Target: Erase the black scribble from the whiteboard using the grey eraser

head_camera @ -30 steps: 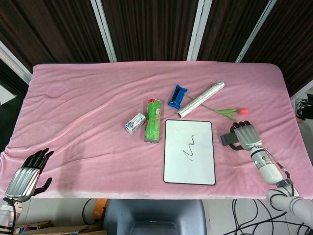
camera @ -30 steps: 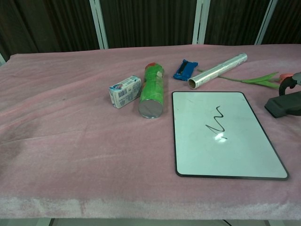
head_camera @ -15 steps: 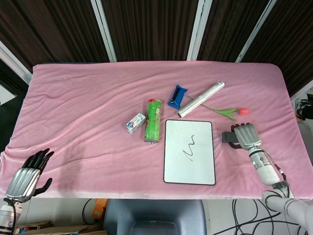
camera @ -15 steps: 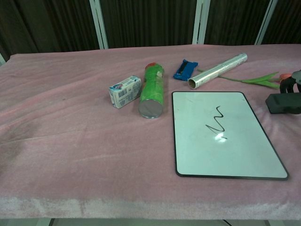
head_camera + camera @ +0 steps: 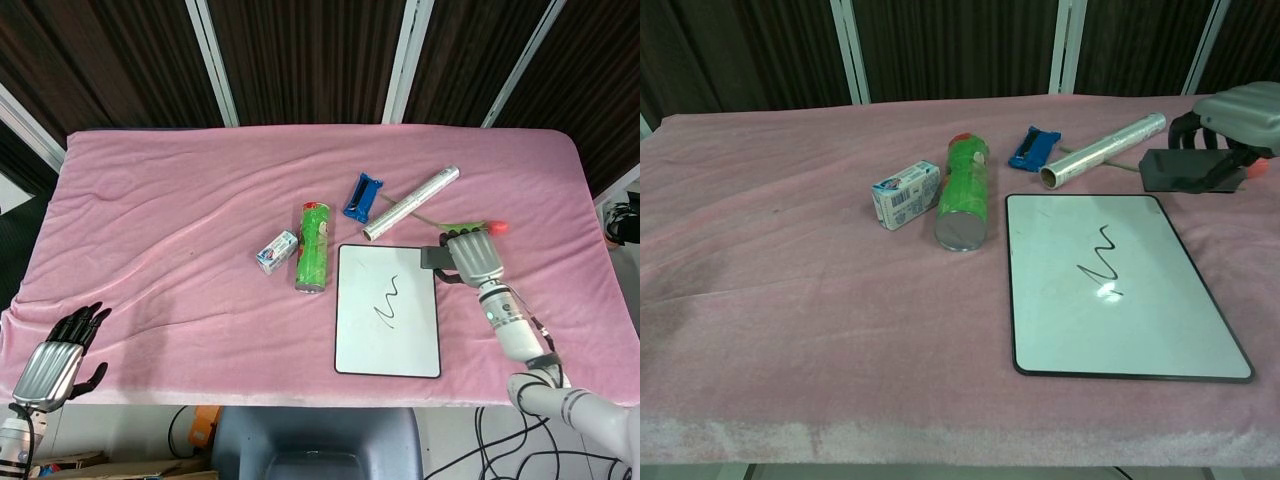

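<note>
The whiteboard (image 5: 388,310) (image 5: 1120,285) lies flat near the table's front edge, right of centre, with a black scribble (image 5: 389,301) (image 5: 1099,262) in its middle. My right hand (image 5: 466,256) (image 5: 1230,118) grips the dark grey eraser (image 5: 434,258) (image 5: 1183,170) and holds it raised just beyond the board's far right corner. The eraser is off the board. At the front left corner my left hand (image 5: 58,355) rests with its fingers spread and nothing in it; the chest view does not show it.
A green can (image 5: 313,247) (image 5: 963,192) lies left of the board, a small carton (image 5: 276,251) (image 5: 906,194) beside it. Behind the board are a blue object (image 5: 363,195) (image 5: 1034,146), a foil roll (image 5: 411,203) (image 5: 1103,150) and an artificial tulip (image 5: 492,227).
My right hand has lifted the eraser off the cloth and carried it left and away from the front edge, to the board's far right corner. The left hand has not moved.
</note>
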Available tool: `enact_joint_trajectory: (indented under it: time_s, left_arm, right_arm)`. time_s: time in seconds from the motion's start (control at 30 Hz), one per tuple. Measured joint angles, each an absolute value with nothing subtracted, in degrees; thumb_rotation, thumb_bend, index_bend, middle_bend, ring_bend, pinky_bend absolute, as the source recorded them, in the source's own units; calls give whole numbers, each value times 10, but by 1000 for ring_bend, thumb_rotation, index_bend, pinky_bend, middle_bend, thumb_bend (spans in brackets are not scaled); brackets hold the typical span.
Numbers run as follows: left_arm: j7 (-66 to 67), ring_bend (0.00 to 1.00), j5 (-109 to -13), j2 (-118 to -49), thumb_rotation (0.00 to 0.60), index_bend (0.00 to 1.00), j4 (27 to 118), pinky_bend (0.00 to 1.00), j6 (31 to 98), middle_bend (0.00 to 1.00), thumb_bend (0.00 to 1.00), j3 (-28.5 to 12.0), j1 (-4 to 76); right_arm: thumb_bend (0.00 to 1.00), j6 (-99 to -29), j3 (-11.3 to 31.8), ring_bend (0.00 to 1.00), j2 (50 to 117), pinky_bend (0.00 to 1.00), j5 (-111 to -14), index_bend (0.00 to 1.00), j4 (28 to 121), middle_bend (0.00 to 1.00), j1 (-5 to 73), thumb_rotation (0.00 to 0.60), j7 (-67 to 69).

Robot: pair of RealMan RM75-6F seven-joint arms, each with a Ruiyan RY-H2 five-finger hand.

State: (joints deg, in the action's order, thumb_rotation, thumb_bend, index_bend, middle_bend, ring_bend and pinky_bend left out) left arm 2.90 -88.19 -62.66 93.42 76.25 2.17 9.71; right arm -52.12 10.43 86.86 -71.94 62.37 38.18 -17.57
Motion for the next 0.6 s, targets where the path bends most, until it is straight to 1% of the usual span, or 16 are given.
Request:
enact_joint_trajectory:
  time_s: [0.3,0.43,0.6]
  left_arm:
    - [28,0,-880,-626,600,0,932,121,773,0,388,19,93]
    - [34,0,-884,-628,600,0,932,121,779,0,389,20,90]
    - [38,0,-886,-629,600,0,932,121,782,0,388,21,88]
  right_arm:
    - [420,-487,119,667,962,607,-652,987,603,679,443,600,-316]
    - [420,-487,118,667,978,607,-639,987,589,679,451,600,-333]
    - [420,-484,109,667,982,608,-637,987,584,679,449,600,-327]
